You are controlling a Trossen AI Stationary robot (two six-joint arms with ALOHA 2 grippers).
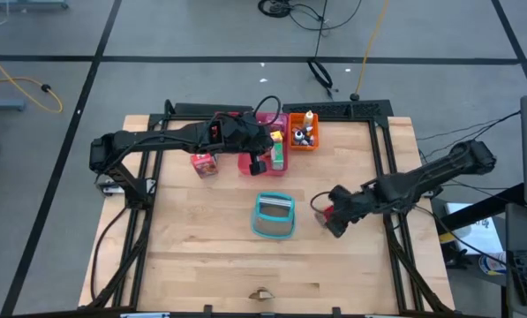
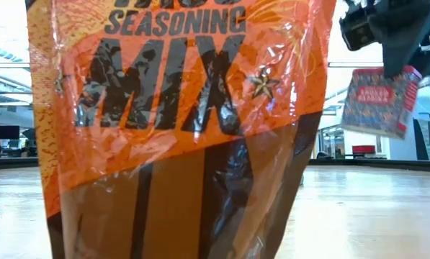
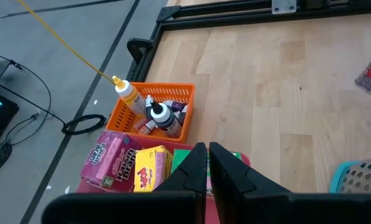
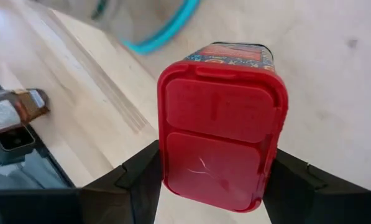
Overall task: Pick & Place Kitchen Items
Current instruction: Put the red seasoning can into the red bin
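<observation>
My right gripper [image 1: 332,215] is shut on a small blue-patterned container with a red lid [image 4: 221,146], right of the teal basket [image 1: 274,215]; the low view shows the container [image 2: 382,99] in the air. My left gripper [image 3: 208,169] is shut and empty above the pink tray [image 1: 265,150], which holds pink [image 3: 109,160], yellow [image 3: 151,168] and green [image 1: 279,155] cartons. A red carton [image 1: 203,163] stands on the table left of that tray. The orange tray [image 3: 176,93] holds a pale yellow bottle [image 3: 128,94] and small bottles. My right gripper pinches the container between its two fingers [image 4: 141,180], one on each narrow side of the lid end [image 4: 173,186]. The container is lifted clear of the table and hangs tilted below the gripper [image 2: 398,36].
An orange seasoning-mix packet [image 2: 178,122] stands close before the low camera near the table's front edge [image 1: 261,293] and hides most of that view. Bare wood lies between the basket and the front edge. Black frame rails [image 1: 382,177] run along the table's sides.
</observation>
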